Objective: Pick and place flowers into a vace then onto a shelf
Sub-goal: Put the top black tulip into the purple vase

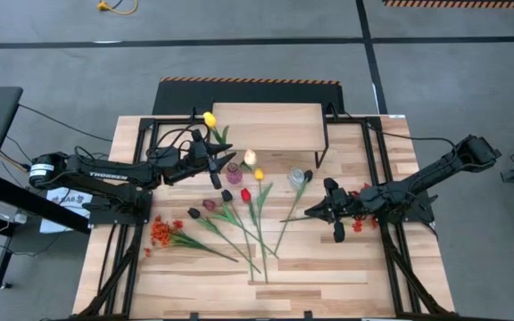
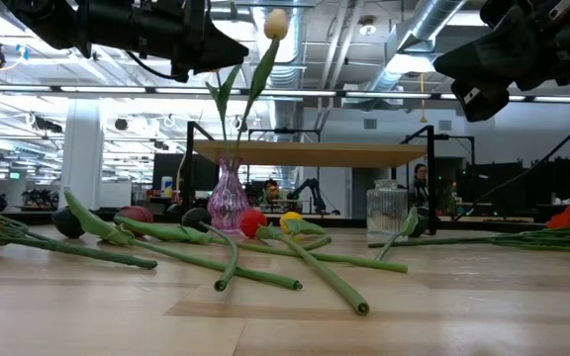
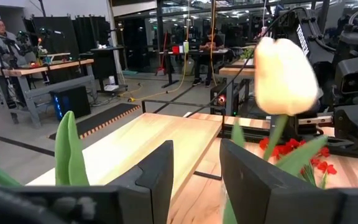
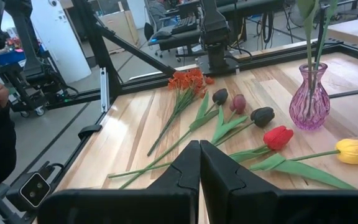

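Seemingly apart, left gripper (image 3: 194, 177) beside cream tulip (image 3: 286, 76), stem base hidden.

Tabletop (image 1: 328, 267): pale wooden planks, black frame rails.
Shelf (image 1: 270, 125): light wood top on thin black legs, standing at the far side.
Vases: pink glass vase (image 1: 233, 172), clear ribbed glass vase (image 1: 297, 177).
Flowers (image 1: 239, 214): green-stemmed tulips lying loose mid-table; orange-red spray (image 1: 161, 233) at left.

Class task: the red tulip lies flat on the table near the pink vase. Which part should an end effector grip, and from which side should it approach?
Grip the red tulip on its green stem just behind the head, probably coming straight down from above. It lies flat on the table, so only a top approach lets the fingers straddle the thin stem. Neighbouring stems and the pink vase crowd it, so stay near the head.
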Robot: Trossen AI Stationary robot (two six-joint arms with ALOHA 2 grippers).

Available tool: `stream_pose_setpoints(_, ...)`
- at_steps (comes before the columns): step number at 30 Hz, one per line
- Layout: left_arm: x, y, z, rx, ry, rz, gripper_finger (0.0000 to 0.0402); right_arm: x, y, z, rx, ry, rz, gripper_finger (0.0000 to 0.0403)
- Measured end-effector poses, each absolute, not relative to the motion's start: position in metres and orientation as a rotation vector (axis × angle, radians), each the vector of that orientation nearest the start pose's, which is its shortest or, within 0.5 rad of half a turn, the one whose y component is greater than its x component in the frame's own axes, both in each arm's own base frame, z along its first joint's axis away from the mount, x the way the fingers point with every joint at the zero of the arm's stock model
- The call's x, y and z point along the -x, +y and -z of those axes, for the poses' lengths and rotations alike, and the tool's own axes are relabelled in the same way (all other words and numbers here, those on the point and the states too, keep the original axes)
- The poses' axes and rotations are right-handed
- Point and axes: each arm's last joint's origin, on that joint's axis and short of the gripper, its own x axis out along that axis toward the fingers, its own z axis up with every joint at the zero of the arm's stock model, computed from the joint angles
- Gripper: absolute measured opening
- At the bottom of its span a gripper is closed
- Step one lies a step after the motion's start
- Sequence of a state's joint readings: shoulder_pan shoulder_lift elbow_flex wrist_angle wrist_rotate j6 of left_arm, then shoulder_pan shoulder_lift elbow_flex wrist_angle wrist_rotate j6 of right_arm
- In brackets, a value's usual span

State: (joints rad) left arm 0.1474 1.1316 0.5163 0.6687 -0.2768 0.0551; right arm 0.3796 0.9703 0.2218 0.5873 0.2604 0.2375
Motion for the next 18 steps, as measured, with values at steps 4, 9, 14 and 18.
stream_pose_setpoints(4, -0.234, 0.041, -0.256, -0.052, -0.046, -0.419, 0.0122, -0.175, 0.062, -0.183, -0.185, 0.168, -0.100, 0.0001)
stream_pose_setpoints(9, -0.231, 0.033, -0.262, -0.072, -0.069, -0.387, 0.0122, -0.175, 0.062, -0.182, -0.183, 0.175, -0.099, 0.0001)
stream_pose_setpoints(14, -0.228, 0.020, -0.267, -0.095, -0.086, -0.335, 0.0122, -0.175, 0.062, -0.182, -0.183, 0.176, -0.099, 0.0001)
stream_pose_setpoints(18, -0.225, 0.010, -0.271, -0.096, -0.107, -0.291, 0.0122, -0.175, 0.062, -0.182, -0.182, 0.178, -0.099, 0.0001)
